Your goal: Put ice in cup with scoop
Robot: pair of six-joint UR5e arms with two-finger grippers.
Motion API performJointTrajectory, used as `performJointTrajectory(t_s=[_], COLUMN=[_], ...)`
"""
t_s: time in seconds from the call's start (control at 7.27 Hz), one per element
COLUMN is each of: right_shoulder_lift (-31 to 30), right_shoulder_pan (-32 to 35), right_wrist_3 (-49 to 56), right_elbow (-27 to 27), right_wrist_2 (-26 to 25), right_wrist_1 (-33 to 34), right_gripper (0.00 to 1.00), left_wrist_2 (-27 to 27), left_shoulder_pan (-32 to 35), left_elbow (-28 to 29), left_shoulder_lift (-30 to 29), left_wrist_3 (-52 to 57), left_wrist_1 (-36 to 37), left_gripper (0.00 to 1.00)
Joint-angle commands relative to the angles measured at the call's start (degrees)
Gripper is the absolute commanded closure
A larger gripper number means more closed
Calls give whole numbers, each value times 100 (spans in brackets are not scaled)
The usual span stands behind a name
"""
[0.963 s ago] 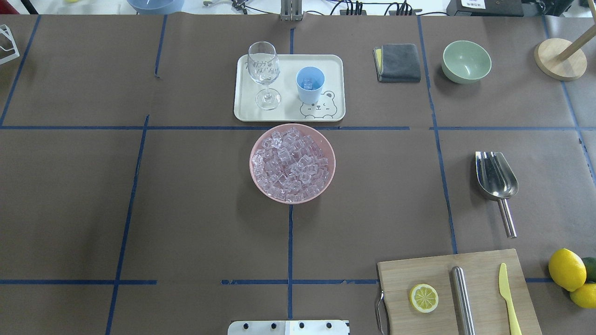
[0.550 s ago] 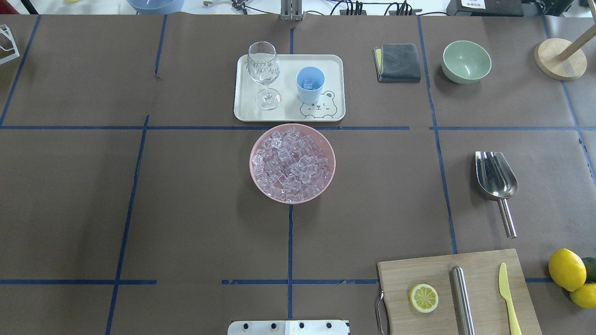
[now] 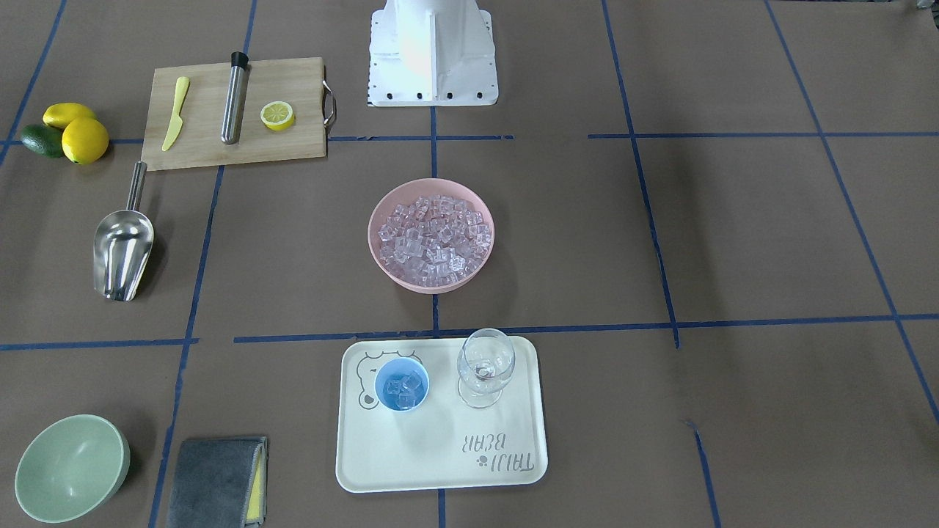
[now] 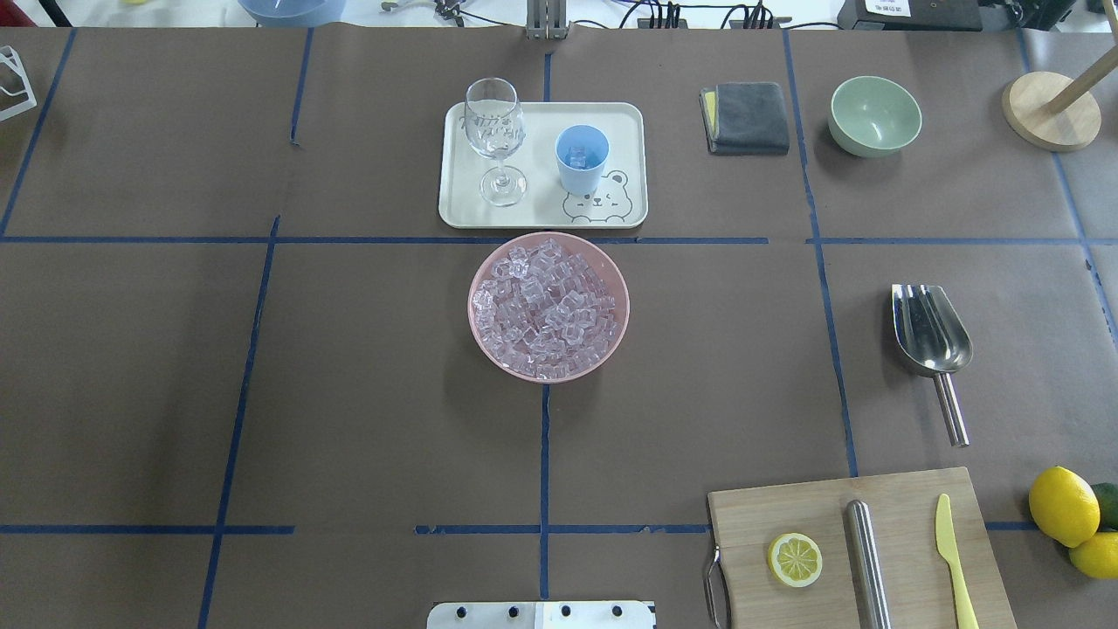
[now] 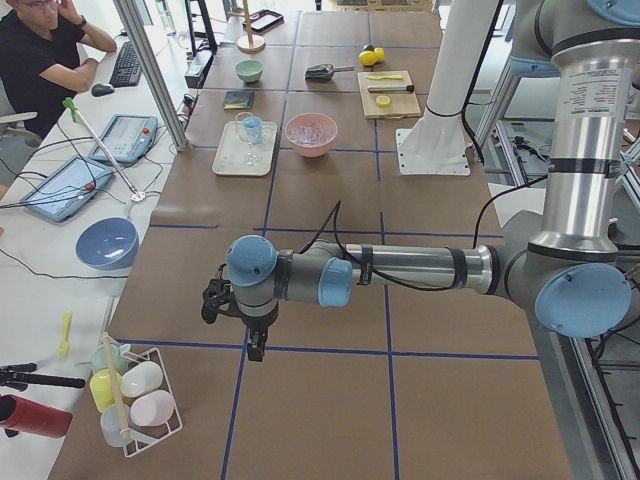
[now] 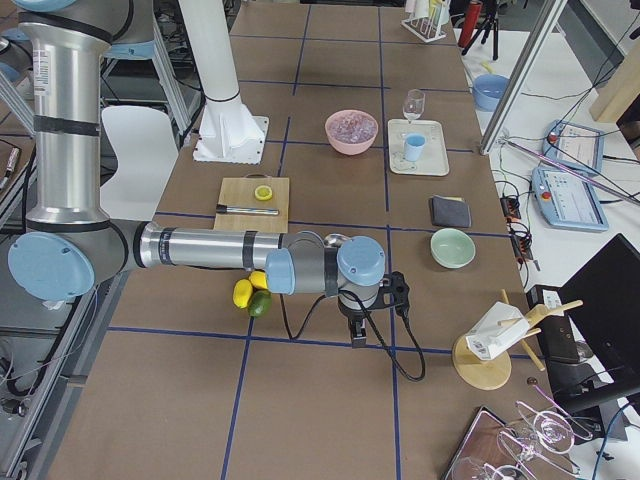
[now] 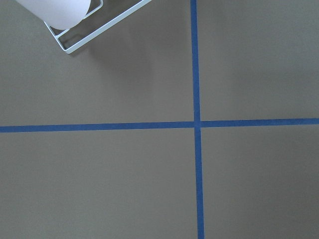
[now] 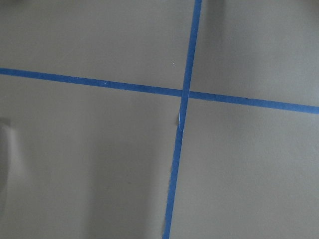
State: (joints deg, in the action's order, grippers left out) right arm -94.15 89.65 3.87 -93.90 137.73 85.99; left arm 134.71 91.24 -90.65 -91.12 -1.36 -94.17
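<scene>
One scoop (image 4: 931, 332), one cup (image 4: 582, 159) (ice (image 3: 403, 389) inside)

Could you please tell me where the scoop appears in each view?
Front-facing: scoop, left side.
Overhead: scoop, right side.
Exterior left: scoop, top centre.
Exterior right: scoop, centre, behind right arm.
Left wrist: absent.
Right wrist: absent.
Landmark: cutting board near its handle.

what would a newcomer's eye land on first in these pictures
The pink bowl heaped with clear ice sits at the table's middle. Just beyond it, on the cream tray, the light-blue cup holds a few cubes beside a wine glass. The shiny scoop lies alone at the robot's right.
</scene>
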Motion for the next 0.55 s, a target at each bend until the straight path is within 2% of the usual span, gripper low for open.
performJointTrajectory(t_s=[0.0, 0.41], right_shoulder_lift=[-7, -16], right_shoulder_pan=[26, 105], right_wrist_3=[0, 0], right_elbow=[3, 99], right_wrist_2=[8, 43], right_wrist_1=[32, 41], right_gripper=[0, 0], left_wrist_2=[-6, -6], left_shoulder_pan=[-10, -27], left_elbow=[-111, -111], left_shoulder_lift=[15, 59], left_wrist_3=[4, 4], left_wrist_1=[180, 180], left_gripper=[0, 0])
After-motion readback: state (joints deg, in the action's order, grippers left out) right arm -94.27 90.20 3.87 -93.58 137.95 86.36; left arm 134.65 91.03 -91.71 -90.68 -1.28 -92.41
